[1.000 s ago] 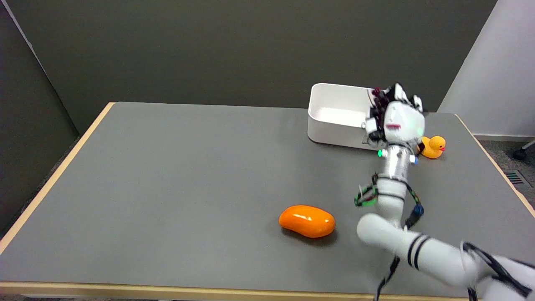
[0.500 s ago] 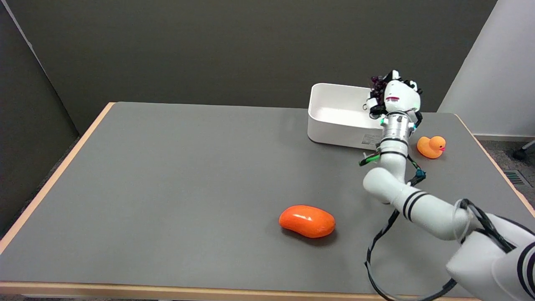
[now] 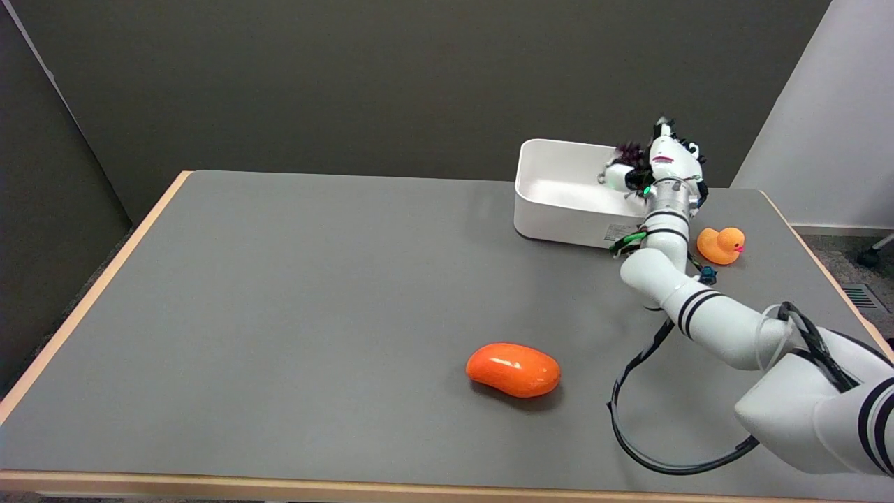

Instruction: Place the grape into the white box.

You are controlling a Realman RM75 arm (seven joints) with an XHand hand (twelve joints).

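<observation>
Fingers of the right hand (image 3: 660, 166) have opened and are letting go of a dark purple bunch of grapes (image 3: 633, 153), which shows only as a small, blurred cluster poking out on the fingers' left side. Whether the bunch is quite free yet cannot be made out, but it appears to be dropping from the opened hand, not to lie in the box. Below and to the left of the fingers sits the white box (image 3: 559, 209), and the hand is poised over its right-hand end, so the carry looks all but done and the release is the step in hand.

Judging from this, the next move calls for keeping the fingers spread so that the bunch drops inside the walls, well clear of the near rim, and then drawing the hand away. A knobbly, soft cluster like this may snag on a fingertip, so a clean opening matters.

Just to the right of the wrist and lower stands a yellow rubber duck (image 3: 721, 245); an orange mango-shaped toy (image 3: 513, 369) lies well apart, toward the table's near side.
</observation>
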